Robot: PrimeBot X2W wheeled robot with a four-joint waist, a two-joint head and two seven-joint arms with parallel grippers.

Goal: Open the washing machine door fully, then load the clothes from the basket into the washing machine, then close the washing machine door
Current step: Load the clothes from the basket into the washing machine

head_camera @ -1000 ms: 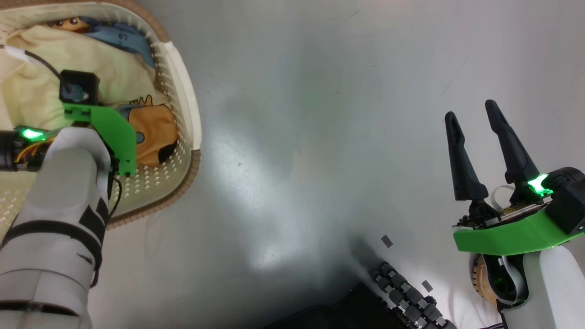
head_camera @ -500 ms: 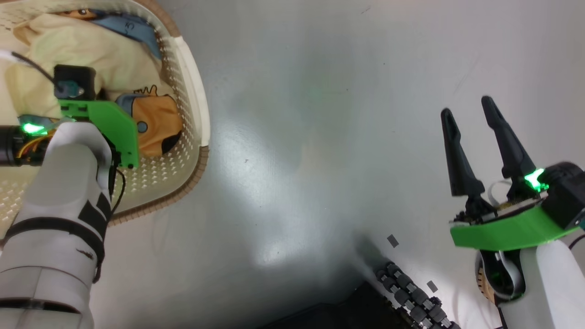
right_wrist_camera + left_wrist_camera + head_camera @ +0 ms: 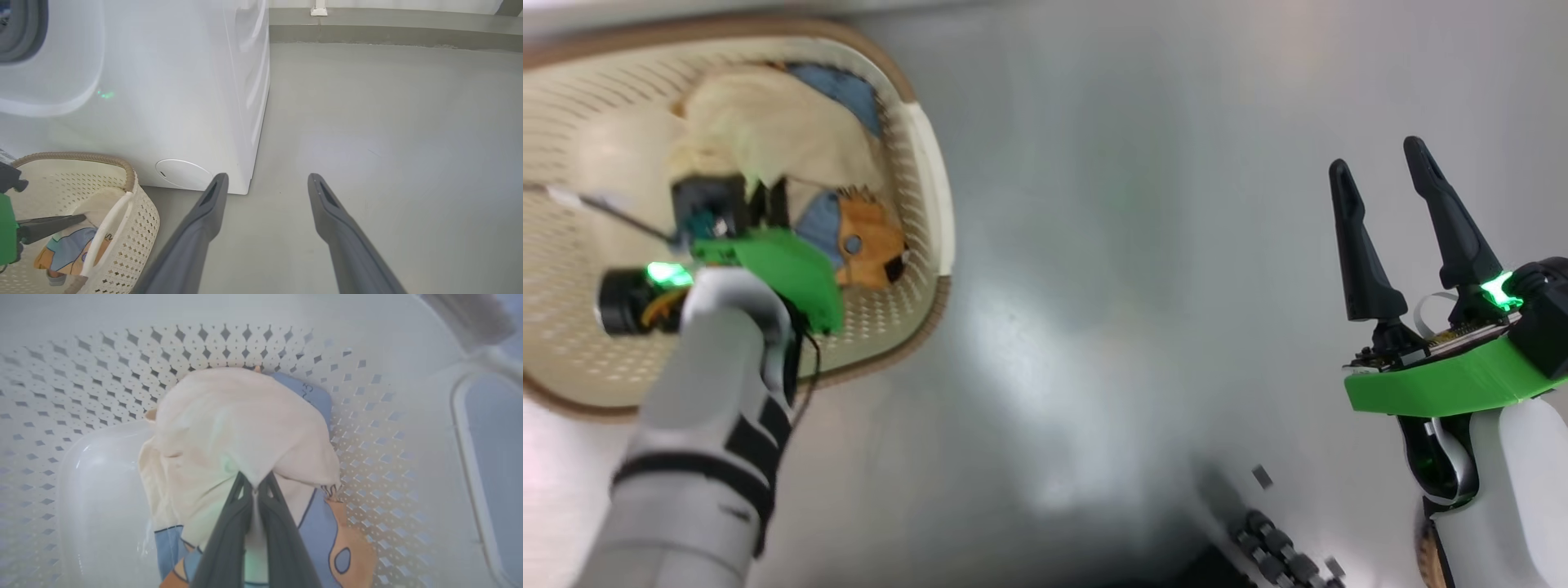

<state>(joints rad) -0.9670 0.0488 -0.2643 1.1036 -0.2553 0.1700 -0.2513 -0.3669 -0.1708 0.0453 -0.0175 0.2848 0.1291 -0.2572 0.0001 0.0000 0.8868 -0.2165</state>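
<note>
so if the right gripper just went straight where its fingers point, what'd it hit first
Likely nothing soon: the right gripper points over bare floor, just beside the washing machine corner, toward the grey kerb at the wall. It might graze that corner; depth is unclear.

open floor (image 3: 1135, 286) beside basket (image 3: 931, 196), washing machine (image 3: 163, 102) behind

Glossy grey floor (image 3: 388, 122), darker grey skirting (image 3: 388, 28)
</note>
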